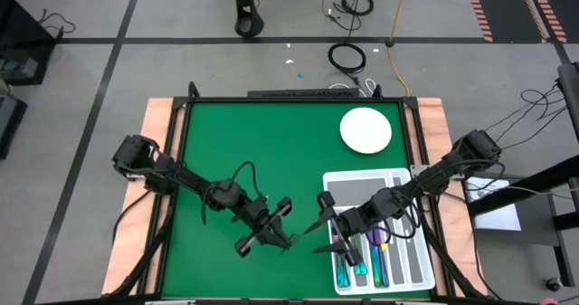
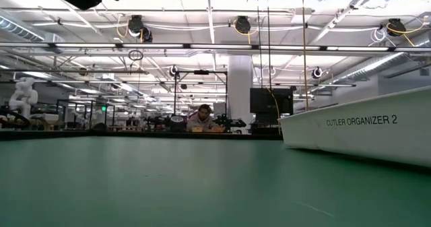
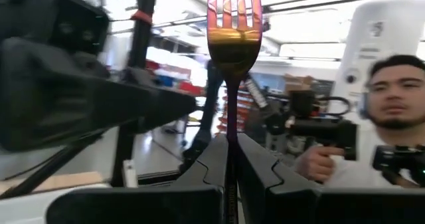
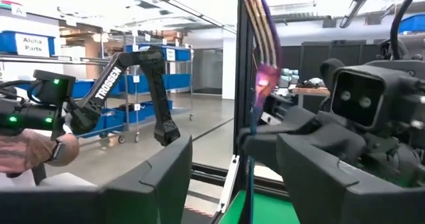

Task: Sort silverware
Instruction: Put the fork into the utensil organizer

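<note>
Left gripper [image 1: 291,239]: lower centre of the high view, fingers clamped on the slim iridescent metal fork [image 3: 234,34], tines up.
Right gripper [image 1: 323,213]: facing it just right; fingers part open.
White compartmented tray [image 1: 409,260]: lower right, holding sorted silverware [image 1: 377,262].

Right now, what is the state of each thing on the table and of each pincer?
fork: upright, clamped between the left pincer's fingers.
left pincer: shut on the fork, above the mat.
right pincer: open, facing the left one.
cutlery organizer: partly filled with silverware.
plate: bare.
</note>
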`<state>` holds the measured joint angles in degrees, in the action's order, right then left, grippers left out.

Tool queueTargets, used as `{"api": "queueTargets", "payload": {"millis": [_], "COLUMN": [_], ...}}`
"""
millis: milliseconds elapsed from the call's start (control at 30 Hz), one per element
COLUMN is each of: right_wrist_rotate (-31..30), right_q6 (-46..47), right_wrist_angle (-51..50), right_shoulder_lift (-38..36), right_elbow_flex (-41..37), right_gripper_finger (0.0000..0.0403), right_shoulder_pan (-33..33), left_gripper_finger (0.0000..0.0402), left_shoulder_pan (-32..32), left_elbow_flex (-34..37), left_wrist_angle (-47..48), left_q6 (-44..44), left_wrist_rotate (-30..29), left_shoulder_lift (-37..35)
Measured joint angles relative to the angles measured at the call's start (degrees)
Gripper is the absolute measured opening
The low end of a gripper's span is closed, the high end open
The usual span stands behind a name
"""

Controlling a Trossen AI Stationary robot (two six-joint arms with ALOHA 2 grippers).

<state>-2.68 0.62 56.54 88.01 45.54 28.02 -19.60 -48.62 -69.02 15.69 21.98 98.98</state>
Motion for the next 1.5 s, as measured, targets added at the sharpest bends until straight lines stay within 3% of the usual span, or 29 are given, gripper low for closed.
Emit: {"api": "queueTargets", "payload": {"millis": [167,400,533,633,1200,1500], "right_wrist_rotate": [-0.22,0.08,3.65,2.39,-0.26,2.38], "right_q6": [-0.12,-0.08,0.17,0.08,-1.46,-1.54], "right_wrist_angle": [0.21,0.19,0.19,0.15,-0.83,-2.05], "right_shoulder_lift": [0.0,0.0,0.0,-0.02,-0.04,-0.04], "right_elbow_flex": [0.0,0.0,0.0,0.0,0.0,0.0], "right_gripper_finger": [0.0205,0.0204,0.0204,0.0204,0.0203,0.0203], "right_shoulder_pan": [-0.58,-0.66,-0.66,-0.49,0.15,0.15], "left_gripper_finger": [0.0018,0.0018,0.0018,0.0018,0.0018,0.0018], "left_shoulder_pan": [0.03,0.29,1.54,2.27,2.38,4.2], "left_elbow_flex": [-2.06,-7.49,-9.31,-10.62,-10.86,-10.86], "left_wrist_angle": [2.68,2.7,3.03,3.91,7.91,9.3], "left_q6": [0.01,0.41,0.54,0.5,2.43,10.34], "left_wrist_rotate": [-2.84,1.41,1.57,1.57,4.34,9.23], "left_shoulder_lift": [1.41,5.4,6.97,7.6,7.67,7.67]}}
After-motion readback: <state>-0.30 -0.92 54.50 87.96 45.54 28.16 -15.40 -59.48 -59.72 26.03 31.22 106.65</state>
